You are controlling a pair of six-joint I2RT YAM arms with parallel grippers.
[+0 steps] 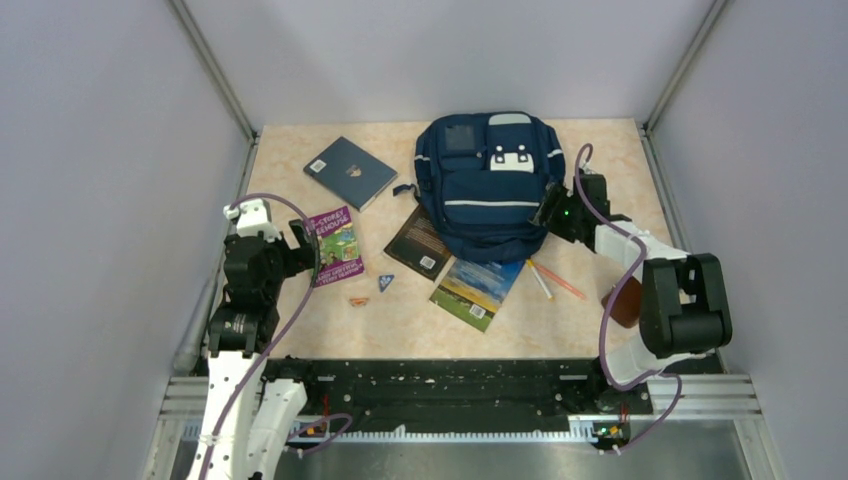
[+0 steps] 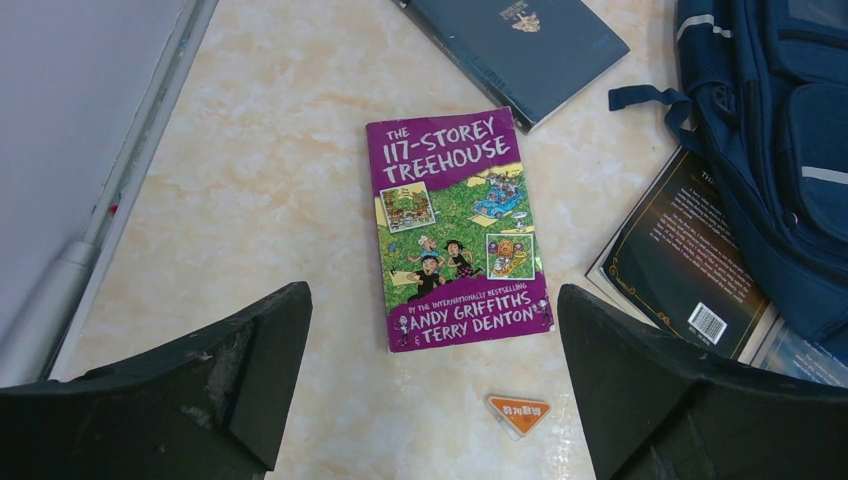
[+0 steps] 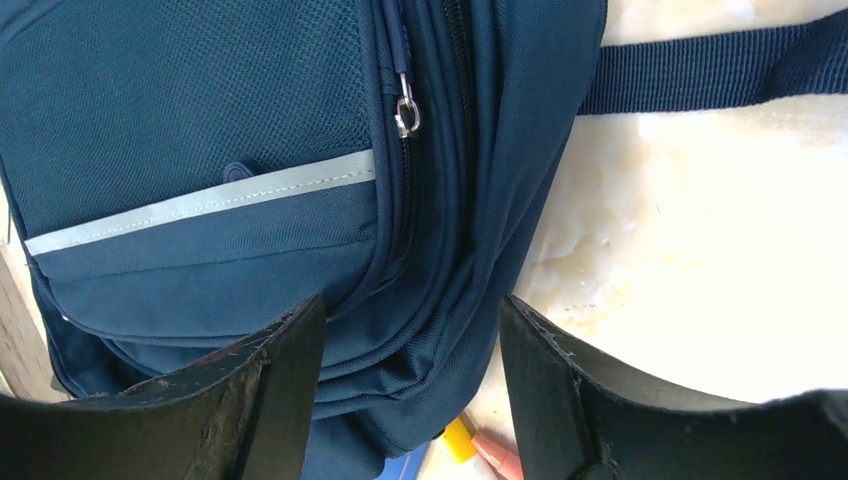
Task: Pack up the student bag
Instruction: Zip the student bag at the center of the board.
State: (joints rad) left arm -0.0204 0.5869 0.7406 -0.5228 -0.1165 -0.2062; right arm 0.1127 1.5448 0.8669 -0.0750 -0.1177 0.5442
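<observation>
The student bag (image 1: 490, 190) is a navy backpack with pale stripes, lying flat at the back middle of the table. Its lower right edge fills the right wrist view, with the student bag's fabric (image 3: 200, 120) and a silver zipper pull (image 3: 406, 115) showing. My right gripper (image 1: 553, 212) (image 3: 412, 305) is open, its fingers straddling that folded edge. My left gripper (image 1: 300, 250) (image 2: 432, 300) is wide open and holds nothing. It hovers above the table just short of a purple "117-Storey Treehouse" book (image 1: 335, 245) (image 2: 455, 225).
A dark blue book (image 1: 350, 170) lies at the back left. A black book (image 1: 420, 243) and a landscape-cover book (image 1: 478, 288) are tucked under the bag's near edge. Pencils (image 1: 548, 278), an orange triangle (image 2: 518, 412), a blue triangle (image 1: 385, 283) and a brown item (image 1: 625, 300) lie nearby.
</observation>
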